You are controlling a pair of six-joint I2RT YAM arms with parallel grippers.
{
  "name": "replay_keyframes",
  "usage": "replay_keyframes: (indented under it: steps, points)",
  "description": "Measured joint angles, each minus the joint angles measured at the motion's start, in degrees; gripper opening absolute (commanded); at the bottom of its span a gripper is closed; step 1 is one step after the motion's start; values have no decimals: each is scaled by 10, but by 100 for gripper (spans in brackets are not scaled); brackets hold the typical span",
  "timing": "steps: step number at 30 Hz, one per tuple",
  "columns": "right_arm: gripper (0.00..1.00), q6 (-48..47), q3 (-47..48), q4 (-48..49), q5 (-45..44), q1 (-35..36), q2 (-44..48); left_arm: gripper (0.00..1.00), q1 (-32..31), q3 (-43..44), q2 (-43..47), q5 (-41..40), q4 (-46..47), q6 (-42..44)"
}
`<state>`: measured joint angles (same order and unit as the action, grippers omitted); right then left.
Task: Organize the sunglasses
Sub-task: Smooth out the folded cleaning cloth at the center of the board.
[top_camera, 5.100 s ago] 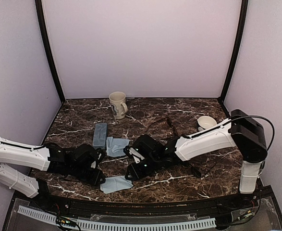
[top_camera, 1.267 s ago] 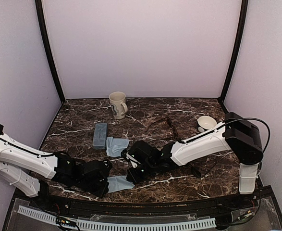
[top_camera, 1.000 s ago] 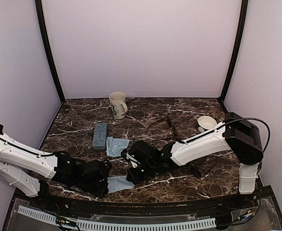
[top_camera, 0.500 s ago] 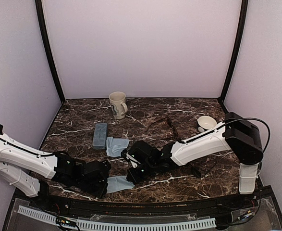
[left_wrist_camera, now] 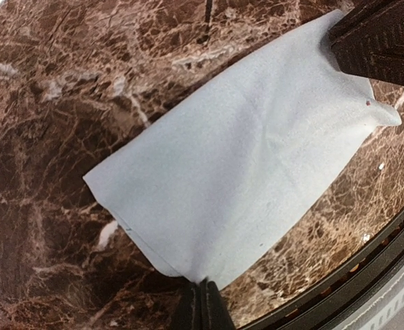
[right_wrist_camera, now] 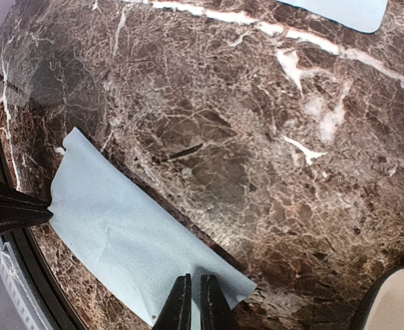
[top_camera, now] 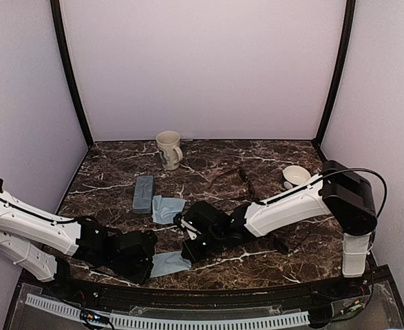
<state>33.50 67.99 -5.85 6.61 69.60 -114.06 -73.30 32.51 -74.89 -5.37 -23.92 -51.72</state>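
Observation:
A thin brownish-framed pair of sunglasses [top_camera: 233,177] lies at the middle back of the marble table, apart from both grippers. A light blue cloth [top_camera: 166,263] lies near the front edge, stretched between the two grippers. My left gripper [left_wrist_camera: 203,292] is shut on the cloth [left_wrist_camera: 243,179] at its near left corner. My right gripper [right_wrist_camera: 193,297] is shut on the cloth [right_wrist_camera: 119,227] at the opposite end. In the top view the left gripper [top_camera: 146,267] and right gripper [top_camera: 187,251] sit close together at the cloth's two ends.
A second light blue cloth [top_camera: 167,208] lies beside a grey-blue rectangular case [top_camera: 143,194]. A cream mug [top_camera: 168,150] stands at the back, a small white bowl [top_camera: 296,175] at the right. A small dark object [top_camera: 281,244] lies under the right forearm. The table's front rail [top_camera: 188,302] is close.
The left gripper's jaws have closed on the cloth's corner, and the left arm has edged slightly toward the front. The right arm has stayed put, holding the other end.

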Motion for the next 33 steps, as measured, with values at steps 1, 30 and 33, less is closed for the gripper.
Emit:
replay_keyframes:
  steps: [1,30,33]
  points:
    - [8,0,0,0,0,0,0,0,0,0,0,0,0,0]
    - [25,-37,-8,-3,44,-2,59,39,11,33,18,-43,-30,31]
    - [25,-31,-20,15,62,-2,59,39,37,32,28,-40,-11,46]
